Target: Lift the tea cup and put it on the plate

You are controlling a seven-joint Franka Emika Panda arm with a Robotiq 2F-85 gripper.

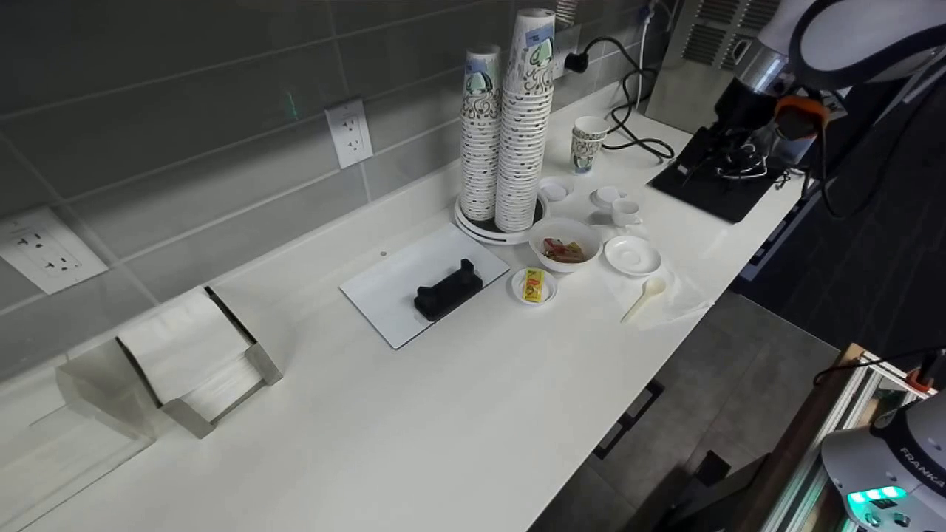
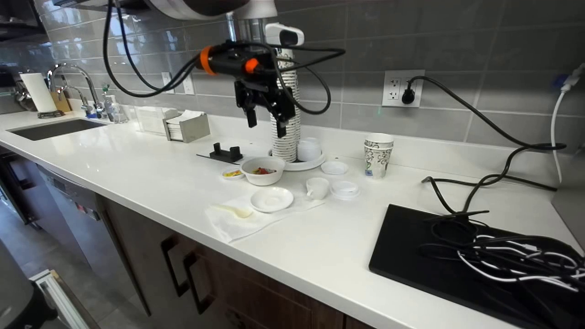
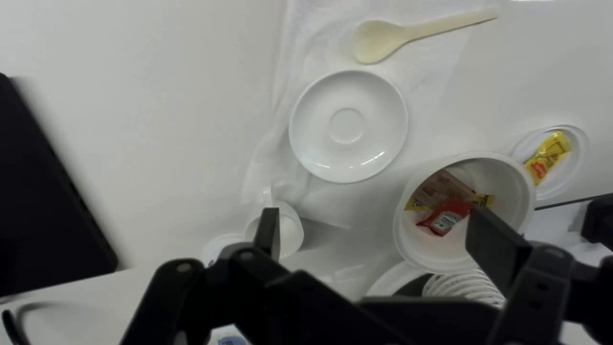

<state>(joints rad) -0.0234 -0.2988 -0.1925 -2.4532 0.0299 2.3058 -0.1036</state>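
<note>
Robot base (image 1: 883,459) reads "FRANKA"; tea cup (image 2: 317,188) stands near plate (image 2: 272,199).

The plate (image 3: 348,126) is gleaming like smooth glazed ceramic, streaks of light catching along its curve, while the tea cup (image 2: 320,186) is looking equally smooth, the spoon (image 3: 404,35) is showing a dull plastic face and the paper napkin (image 2: 242,226) is looking matt and crinkled. The bowl (image 2: 263,179) is passing for smooth plastic, the packets (image 3: 450,216) are looking like slick film, and the gripper (image 2: 266,125) is showing a matt black finish. The countertop (image 2: 137,169) is shining, smooth and polished, the wall tiles (image 2: 443,50) are giving back glossy reflections, and the napkin holder (image 2: 195,129) is looking like dull metal.
</note>
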